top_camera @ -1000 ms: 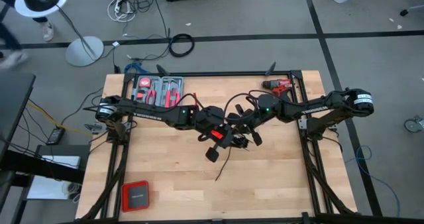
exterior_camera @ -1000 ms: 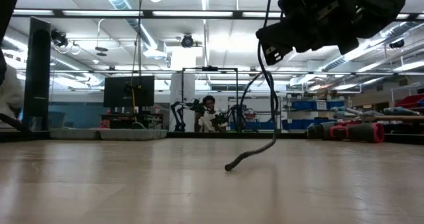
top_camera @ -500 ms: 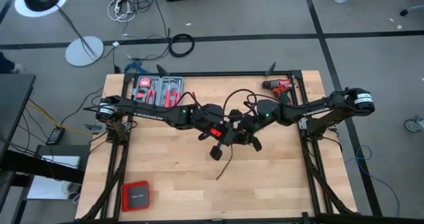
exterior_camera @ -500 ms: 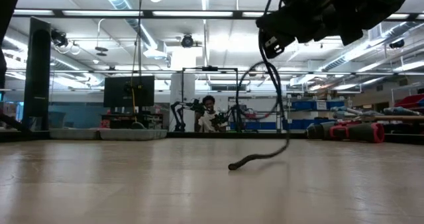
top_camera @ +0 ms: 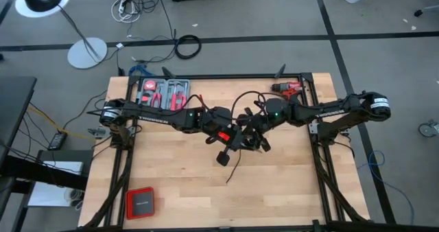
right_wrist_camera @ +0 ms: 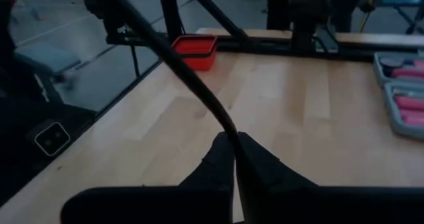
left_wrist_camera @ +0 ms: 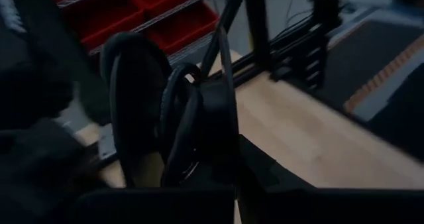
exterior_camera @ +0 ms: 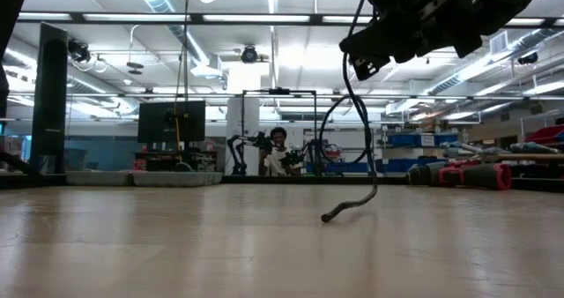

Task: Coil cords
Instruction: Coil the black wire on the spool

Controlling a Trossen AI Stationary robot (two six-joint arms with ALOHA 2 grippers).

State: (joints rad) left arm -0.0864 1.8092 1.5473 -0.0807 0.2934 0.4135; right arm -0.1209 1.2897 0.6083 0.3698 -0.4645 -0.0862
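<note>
Black cord (right_wrist_camera: 199,95) pinched in closed right hand (right_wrist_camera: 236,159)

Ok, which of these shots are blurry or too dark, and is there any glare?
Left wrist view: dim and soft; the cord loops are a dark mass. Right wrist view: the right gripper is near-black, the table well lit. Low view: bright ceiling lights leave the arms in silhouette. High view: even light, no glare.
</note>
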